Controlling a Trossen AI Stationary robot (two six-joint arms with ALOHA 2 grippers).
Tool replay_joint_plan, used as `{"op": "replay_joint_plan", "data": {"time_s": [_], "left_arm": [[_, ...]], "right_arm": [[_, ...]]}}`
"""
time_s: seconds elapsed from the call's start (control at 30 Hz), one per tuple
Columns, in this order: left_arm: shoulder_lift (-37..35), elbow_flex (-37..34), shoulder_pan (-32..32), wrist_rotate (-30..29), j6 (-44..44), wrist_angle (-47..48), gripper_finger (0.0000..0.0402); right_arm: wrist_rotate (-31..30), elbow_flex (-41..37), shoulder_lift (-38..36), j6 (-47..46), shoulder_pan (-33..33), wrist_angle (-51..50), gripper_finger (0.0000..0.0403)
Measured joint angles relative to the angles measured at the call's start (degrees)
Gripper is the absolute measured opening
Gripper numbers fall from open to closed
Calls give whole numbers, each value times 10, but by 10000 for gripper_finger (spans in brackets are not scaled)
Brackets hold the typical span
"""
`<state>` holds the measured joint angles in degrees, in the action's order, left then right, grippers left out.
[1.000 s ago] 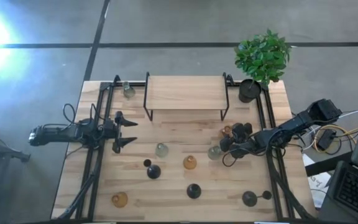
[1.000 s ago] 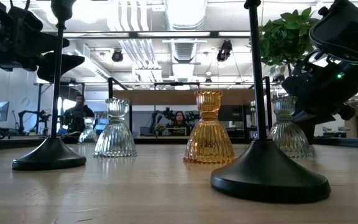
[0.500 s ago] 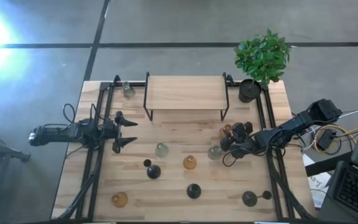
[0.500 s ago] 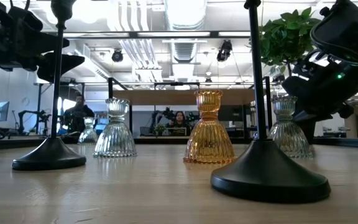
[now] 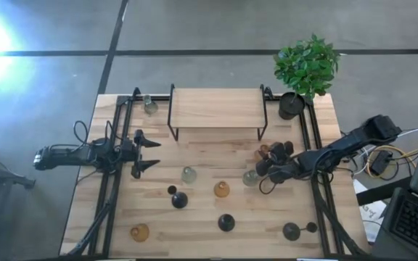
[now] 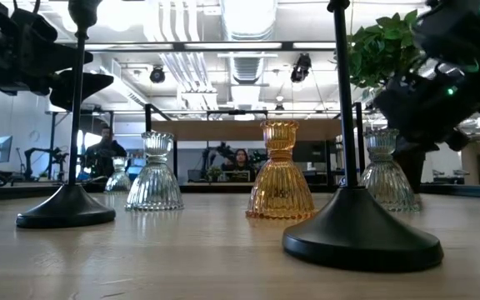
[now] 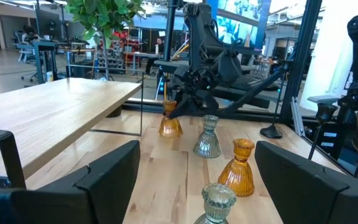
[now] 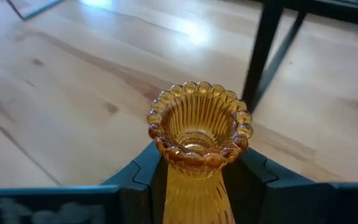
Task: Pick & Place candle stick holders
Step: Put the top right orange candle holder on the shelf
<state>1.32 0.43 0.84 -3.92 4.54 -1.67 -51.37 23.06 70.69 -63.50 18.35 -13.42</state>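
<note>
Several candle stick holders stand on the wooden table [image 5: 194, 145]: clear glass ones [image 5: 188, 174] [image 5: 250, 177], amber ones [image 5: 222, 189] [image 5: 139, 233] and black ones with thin stems [image 5: 179, 199] [image 5: 226, 222] [image 5: 290, 231]. My right gripper [image 5: 265, 156] is shut on another amber holder [image 5: 265, 151] in front of the shelf's right leg. The right wrist view shows this amber holder's scalloped cup [image 8: 199, 123] between the fingers. My left gripper [image 5: 151, 154] waits open at the table's left side, apart from every holder. My right gripper pinches the amber holder's narrow neck [image 8: 194, 177], just under its cup, between its two fingers [image 8: 143, 169]. The fingers come in slanting down from the table's right side. The holder stands upright in the hold [image 7: 169, 121]. I cannot tell whether its base is clear of the table.
A wooden shelf [image 5: 216, 107] on black legs stands at the far middle, with a potted plant [image 5: 307, 69] at the far right corner. One clear holder [image 5: 150, 105] sits at the far left. Black rails [image 5: 111, 181] run along both sides of the table.
My right gripper has risen a little with the amber holder between its fingers. The other holders have kept their places.
</note>
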Motion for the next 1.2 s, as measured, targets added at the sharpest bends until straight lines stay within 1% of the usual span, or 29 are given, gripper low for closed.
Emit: {"op": "replay_joint_plan", "data": {"time_s": [0.1, 0.33, 0.5, 0.7, 0.83, 1.0, 1.2], "left_arm": [[0, 0, 0, 0, 0, 0, 323], [0, 0, 0, 0, 0, 0, 323], [0, 0, 0, 0, 0, 0, 323], [0, 0, 0, 0, 0, 0, 323], [0, 0, 0, 0, 0, 0, 323], [0, 0, 0, 0, 0, 0, 323], [0, 0, 0, 0, 0, 0, 323]], "right_arm": [[0, 15, -18, 29, 0, -10, 115], [5, 75, -63, 57, 0, -95, 115], [10, 136, -84, 142, 0, -102, 115], [10, 228, -87, 249, -14, -102, 115], [24, 279, -87, 291, -51, -104, 115], [89, 336, -85, 338, -120, -110, 115], [156, 389, -55, 360, -223, -182, 115]]}}
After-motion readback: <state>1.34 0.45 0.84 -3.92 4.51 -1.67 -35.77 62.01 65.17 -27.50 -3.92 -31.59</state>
